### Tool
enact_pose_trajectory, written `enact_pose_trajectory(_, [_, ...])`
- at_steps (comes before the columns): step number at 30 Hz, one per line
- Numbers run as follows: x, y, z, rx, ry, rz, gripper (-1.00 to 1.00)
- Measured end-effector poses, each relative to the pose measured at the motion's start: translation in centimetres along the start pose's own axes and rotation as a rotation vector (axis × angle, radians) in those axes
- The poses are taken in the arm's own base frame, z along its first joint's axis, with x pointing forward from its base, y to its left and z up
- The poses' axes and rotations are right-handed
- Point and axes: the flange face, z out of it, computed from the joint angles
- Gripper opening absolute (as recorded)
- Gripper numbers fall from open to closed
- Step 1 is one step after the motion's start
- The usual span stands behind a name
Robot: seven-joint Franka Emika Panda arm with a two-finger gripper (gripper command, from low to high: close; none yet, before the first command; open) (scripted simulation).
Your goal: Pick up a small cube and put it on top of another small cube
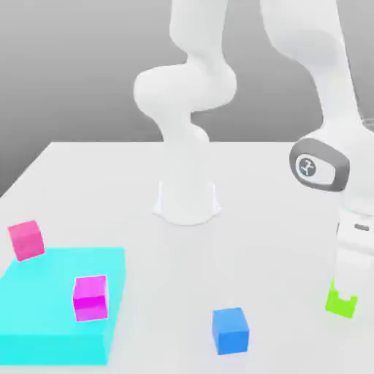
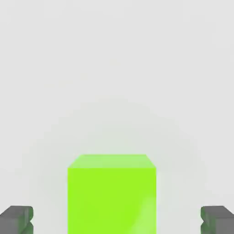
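Your gripper (image 2: 117, 219) straddles small lime-green cube (image 2: 112, 194): dark fingertips (image 2: 16, 219) spread wide, clear gap each side, not touching. Cube centred between them, square to jaws, no long axis. In exterior view cube (image 1: 341, 302) sits on table (image 1: 277, 190) at far right, beyond blue cube (image 1: 231, 330). Cube's lower part cut off in hand view; depth of fingers hard to judge.

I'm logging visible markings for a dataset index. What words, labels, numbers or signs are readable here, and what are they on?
No readable text.
One round emblem sits on the arm's wrist joint, a logo mark, not legible letters.
The lime-green cube, blue cube, pink cubes and cyan platform are plain.
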Motion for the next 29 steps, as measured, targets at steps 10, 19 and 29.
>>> enact_pose_trajectory(10, [0.0,0.0,-2.5,-0.001,-0.001,-0.001,-1.0])
enact_pose_trajectory(19, [2.2,18.7,-9.7,-0.011,0.0,0.142,-1.0])
enact_pose_trajectory(29, [1.2,23.7,-4.8,0.0,-0.002,0.152,1.0])
